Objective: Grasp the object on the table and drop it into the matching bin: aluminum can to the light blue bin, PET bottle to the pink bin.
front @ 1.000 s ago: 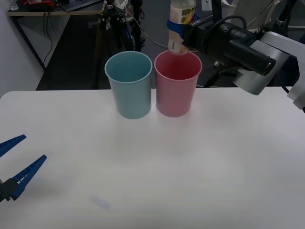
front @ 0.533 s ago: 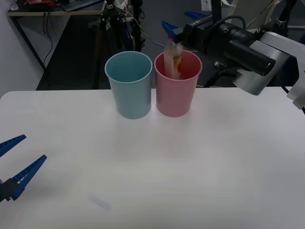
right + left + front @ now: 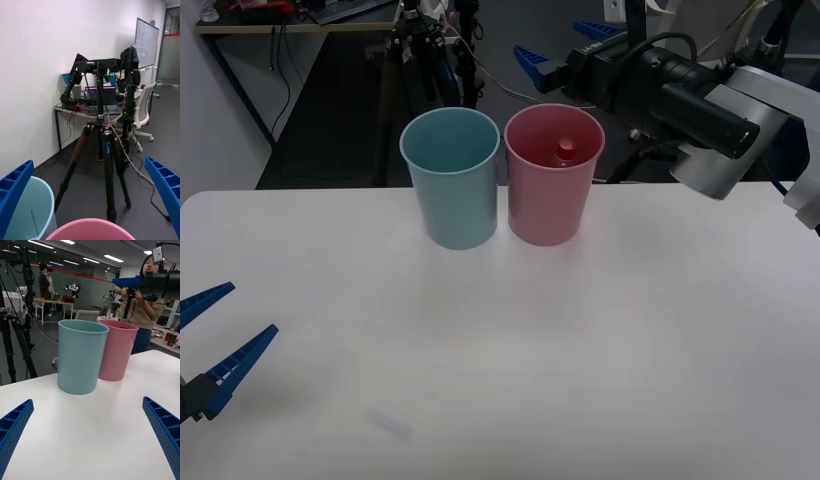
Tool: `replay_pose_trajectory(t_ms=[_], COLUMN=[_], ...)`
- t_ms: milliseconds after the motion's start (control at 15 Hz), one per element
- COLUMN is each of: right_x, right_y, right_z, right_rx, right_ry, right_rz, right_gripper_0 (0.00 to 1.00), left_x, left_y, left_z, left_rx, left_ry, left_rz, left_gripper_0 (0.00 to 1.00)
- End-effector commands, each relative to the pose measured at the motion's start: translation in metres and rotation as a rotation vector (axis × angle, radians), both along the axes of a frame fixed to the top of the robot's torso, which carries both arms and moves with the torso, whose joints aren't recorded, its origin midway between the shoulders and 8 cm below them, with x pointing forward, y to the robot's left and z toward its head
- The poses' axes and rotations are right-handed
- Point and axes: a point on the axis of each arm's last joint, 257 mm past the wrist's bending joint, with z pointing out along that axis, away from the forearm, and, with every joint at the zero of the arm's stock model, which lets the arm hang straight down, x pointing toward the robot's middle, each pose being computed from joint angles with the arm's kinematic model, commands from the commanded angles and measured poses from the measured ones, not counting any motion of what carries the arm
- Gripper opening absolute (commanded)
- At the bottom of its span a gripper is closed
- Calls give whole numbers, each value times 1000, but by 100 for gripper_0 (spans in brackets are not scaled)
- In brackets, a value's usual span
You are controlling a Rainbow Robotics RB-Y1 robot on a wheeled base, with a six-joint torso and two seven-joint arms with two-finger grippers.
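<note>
The PET bottle [image 3: 566, 148] stands inside the pink bin [image 3: 550, 205]; only its red cap shows above the bin's shadowed inside. The light blue bin [image 3: 450, 200] stands right beside it, on the pink bin's left. My right gripper [image 3: 565, 45] hovers open just behind and above the pink bin, with nothing between its blue fingers. In the right wrist view the pink bin's rim [image 3: 90, 228] lies below the open fingers [image 3: 15, 187]. My left gripper [image 3: 215, 340] hovers open well above the table's front left. The left wrist view shows the light blue bin [image 3: 80, 356] and the pink bin [image 3: 116, 350] ahead.
The white table [image 3: 580, 340] spreads wide in front of the bins. A black tripod [image 3: 103, 150] stands on the floor behind the table, with a desk and a chair farther back.
One second ago my right gripper held the bottle above the pink bin. Its fingers opened, the bottle fell, and it now rests inside the bin. The left arm stayed still.
</note>
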Motion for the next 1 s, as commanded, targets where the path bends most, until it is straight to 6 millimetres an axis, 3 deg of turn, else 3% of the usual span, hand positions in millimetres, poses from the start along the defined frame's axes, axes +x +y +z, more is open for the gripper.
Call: replay_pose_trajectory(t_ms=[67,333,1000], right_x=[-1,-9,-101], right_y=[1,-8,-61], right_z=[1,6,5], right_rx=[3,2,-5], right_ry=[0,-3,-74], right_rz=[3,6,30], right_gripper_0=[100,100,100], left_x=[0,0,0], left_y=[0,0,0], left_z=[0,0,0], left_rx=[0,0,0], left_ry=[0,0,0], left_rz=[0,0,0], left_gripper_0=[100,100,100])
